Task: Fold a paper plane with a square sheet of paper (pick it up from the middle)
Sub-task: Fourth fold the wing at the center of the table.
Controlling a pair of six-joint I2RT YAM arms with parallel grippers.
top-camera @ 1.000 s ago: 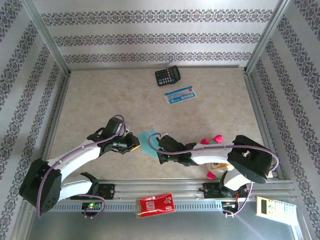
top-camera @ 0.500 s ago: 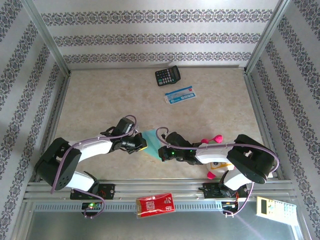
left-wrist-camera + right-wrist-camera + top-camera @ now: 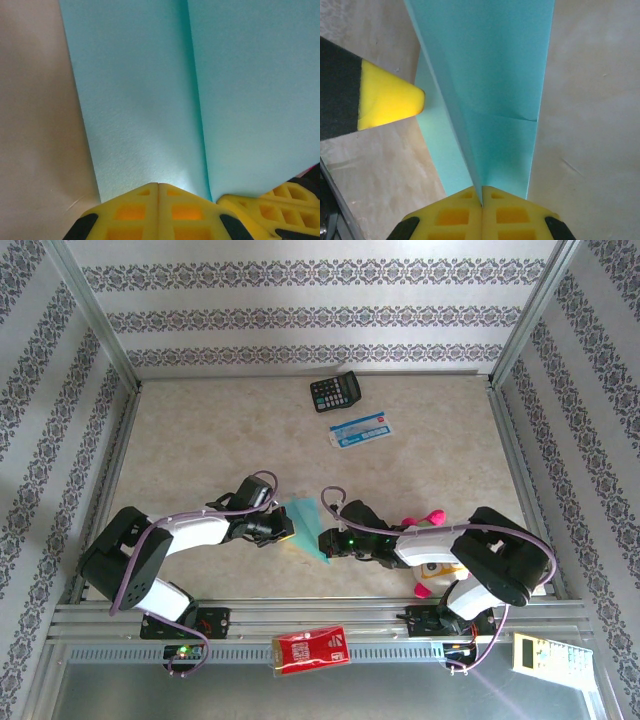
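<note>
The turquoise sheet of paper (image 3: 305,518) lies near the table's front middle, folded into a long narrow shape with a centre crease. In the left wrist view the paper (image 3: 145,100) rises in two panels beyond my left gripper (image 3: 159,186), whose yellow fingers are closed on the paper's near edge. My right gripper (image 3: 481,189) is shut on a raised fold of the paper (image 3: 500,75), which runs into the seam between its fingers. From above, the left gripper (image 3: 288,531) and the right gripper (image 3: 325,542) face each other across the paper.
A black calculator (image 3: 334,392) and a blue-and-white card (image 3: 361,430) lie at the back. A pink-and-white plush toy (image 3: 430,570) sits under the right arm. A red packet (image 3: 311,650) rests on the front rail. Aluminium frame posts border the table.
My left arm has swung right and down to the paper and its jaws have closed. The right gripper has turned in place. The paper looks narrower and more folded than before.
</note>
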